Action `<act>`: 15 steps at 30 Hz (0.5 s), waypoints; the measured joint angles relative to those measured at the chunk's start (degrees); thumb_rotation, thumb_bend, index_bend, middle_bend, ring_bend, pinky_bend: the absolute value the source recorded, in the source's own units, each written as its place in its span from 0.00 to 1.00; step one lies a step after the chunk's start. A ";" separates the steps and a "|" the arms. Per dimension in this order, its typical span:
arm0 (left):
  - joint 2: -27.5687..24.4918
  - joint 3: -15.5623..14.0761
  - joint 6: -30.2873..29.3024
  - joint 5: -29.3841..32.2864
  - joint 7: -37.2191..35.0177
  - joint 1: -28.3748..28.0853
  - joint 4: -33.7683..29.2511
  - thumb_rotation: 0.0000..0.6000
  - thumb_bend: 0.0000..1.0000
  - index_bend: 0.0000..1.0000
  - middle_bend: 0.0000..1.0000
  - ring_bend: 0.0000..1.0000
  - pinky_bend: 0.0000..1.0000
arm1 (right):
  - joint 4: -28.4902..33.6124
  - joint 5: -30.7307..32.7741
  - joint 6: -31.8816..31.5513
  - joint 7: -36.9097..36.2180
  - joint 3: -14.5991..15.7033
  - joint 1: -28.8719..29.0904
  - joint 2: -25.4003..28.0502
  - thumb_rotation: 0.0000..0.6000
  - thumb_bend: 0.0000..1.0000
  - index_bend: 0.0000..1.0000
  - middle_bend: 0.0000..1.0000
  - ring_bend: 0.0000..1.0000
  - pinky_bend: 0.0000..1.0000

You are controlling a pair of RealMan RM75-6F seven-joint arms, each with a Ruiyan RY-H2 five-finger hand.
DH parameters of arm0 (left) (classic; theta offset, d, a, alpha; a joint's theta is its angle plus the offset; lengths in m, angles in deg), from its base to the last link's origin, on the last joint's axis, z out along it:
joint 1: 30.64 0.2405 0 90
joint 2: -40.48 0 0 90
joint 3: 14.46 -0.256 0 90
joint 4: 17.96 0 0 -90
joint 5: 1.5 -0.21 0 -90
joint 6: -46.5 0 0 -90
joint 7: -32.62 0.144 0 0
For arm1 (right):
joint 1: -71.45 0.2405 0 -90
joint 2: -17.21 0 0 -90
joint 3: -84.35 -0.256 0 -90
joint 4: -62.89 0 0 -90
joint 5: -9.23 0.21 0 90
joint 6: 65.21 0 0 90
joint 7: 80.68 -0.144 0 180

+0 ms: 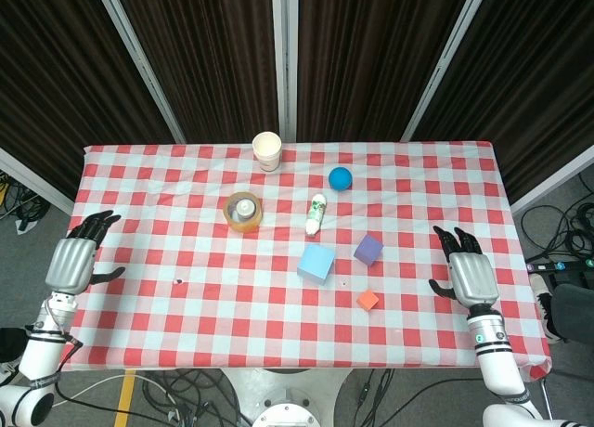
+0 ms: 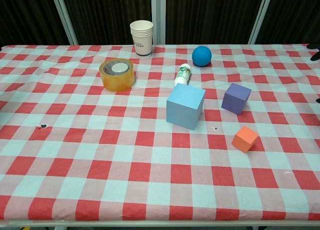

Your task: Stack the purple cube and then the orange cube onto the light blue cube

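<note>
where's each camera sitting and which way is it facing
Head view: high above the near table edge, looking steeply down on the whole table; shows the left hand and right hand, both open at the table's sides, with forearms.
Chest view: low at the near edge, looking forward across the cloth; only dark fingers at the right border.
Shared: light blue cube, purple cube, orange cube, tape roll, blue ball.
</note>
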 measured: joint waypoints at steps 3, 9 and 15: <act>-0.05 0.11 -0.08 0.09 -0.13 0.02 0.13 1.00 0.11 0.22 0.24 0.16 0.29 | -0.41 -0.33 0.28 -0.29 -0.27 0.37 -0.10 1.00 0.14 0.01 0.15 0.00 0.09; -0.15 0.25 -0.30 0.04 -0.22 0.03 0.11 1.00 0.11 0.22 0.24 0.16 0.29 | 0.03 -1.67 1.05 0.83 -0.63 1.66 0.86 1.00 0.14 0.00 0.16 0.00 0.09; -0.02 0.26 0.03 0.27 -1.22 0.05 0.74 1.00 0.11 0.22 0.24 0.16 0.29 | -1.33 -4.03 6.81 0.03 -1.15 5.41 3.06 1.00 0.15 0.00 0.18 0.00 0.10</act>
